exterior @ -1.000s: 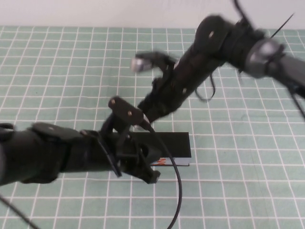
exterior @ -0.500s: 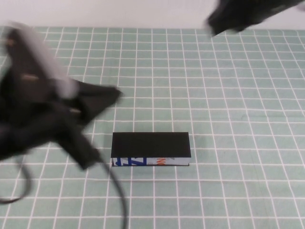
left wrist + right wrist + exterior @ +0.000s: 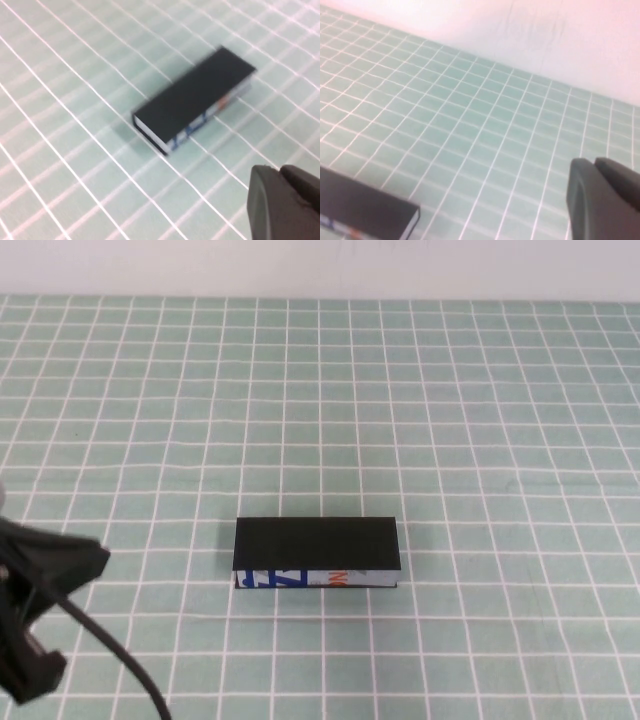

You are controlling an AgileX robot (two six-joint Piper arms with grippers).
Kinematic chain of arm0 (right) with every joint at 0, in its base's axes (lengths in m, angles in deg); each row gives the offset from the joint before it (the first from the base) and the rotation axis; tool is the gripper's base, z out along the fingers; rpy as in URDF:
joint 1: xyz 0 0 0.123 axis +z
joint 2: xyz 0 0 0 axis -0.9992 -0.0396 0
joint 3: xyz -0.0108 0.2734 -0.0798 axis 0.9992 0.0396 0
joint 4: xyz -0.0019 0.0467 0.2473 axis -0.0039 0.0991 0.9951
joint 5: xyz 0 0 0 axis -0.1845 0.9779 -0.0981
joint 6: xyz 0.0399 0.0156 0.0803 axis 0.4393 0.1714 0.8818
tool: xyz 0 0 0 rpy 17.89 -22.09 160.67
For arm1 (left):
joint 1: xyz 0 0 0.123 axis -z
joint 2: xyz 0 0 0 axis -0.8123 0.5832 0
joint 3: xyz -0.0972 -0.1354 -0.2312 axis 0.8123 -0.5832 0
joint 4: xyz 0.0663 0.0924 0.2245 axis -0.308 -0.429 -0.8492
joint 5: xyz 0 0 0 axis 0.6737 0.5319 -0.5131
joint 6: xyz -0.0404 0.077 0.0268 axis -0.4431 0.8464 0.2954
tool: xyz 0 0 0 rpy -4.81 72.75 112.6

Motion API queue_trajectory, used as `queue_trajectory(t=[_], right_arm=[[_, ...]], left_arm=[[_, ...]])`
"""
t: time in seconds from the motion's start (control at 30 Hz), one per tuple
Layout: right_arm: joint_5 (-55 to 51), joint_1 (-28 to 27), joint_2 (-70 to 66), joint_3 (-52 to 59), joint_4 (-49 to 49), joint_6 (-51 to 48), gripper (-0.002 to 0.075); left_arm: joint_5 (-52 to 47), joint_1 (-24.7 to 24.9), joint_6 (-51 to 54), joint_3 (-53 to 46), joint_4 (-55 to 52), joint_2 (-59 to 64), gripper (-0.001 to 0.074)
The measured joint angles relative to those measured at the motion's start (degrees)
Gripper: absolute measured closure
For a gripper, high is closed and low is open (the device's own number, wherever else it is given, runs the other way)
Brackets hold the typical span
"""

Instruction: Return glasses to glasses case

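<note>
High view: glasses case (image 3: 317,543) closed; left gripper (image 3: 30,610) near-left; right gripper (image 3: 602,200) high

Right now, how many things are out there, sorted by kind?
Case, lid shut: 1
Glasses in view: 0
Mat: 1
Grippers: 2, left gripper near the front left, right gripper off the high view
Total: 4
</note>
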Motion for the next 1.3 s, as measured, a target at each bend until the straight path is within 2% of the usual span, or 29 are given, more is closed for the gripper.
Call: queue_trajectory(t=[0.23,0.43,0.63,1.3], right_arm=[[2.71,-0.03,24.2,23.95,2.1,0.0,0.0737],[2.71,-0.03,39.14,34.65,2.22,0.0,0.0737],[0.56,-0.03,46.43,36.62,2.63,0.0,0.0737],[-1.2,-0.12,46.94,36.62,2.94,0.0,0.0737]], left_arm=[[-0.91,-0.25,-1.34,-0.2,1.06,-1.5,0.0737],[0.46,-0.25,-1.93,-0.2,2.24,-1.5,0.0737],[0.58,-0.25,-2.06,-0.2,2.56,-1.5,0.0737],[0.58,-0.25,-2.15,-0.2,2.56,-1.5,0.0737]])
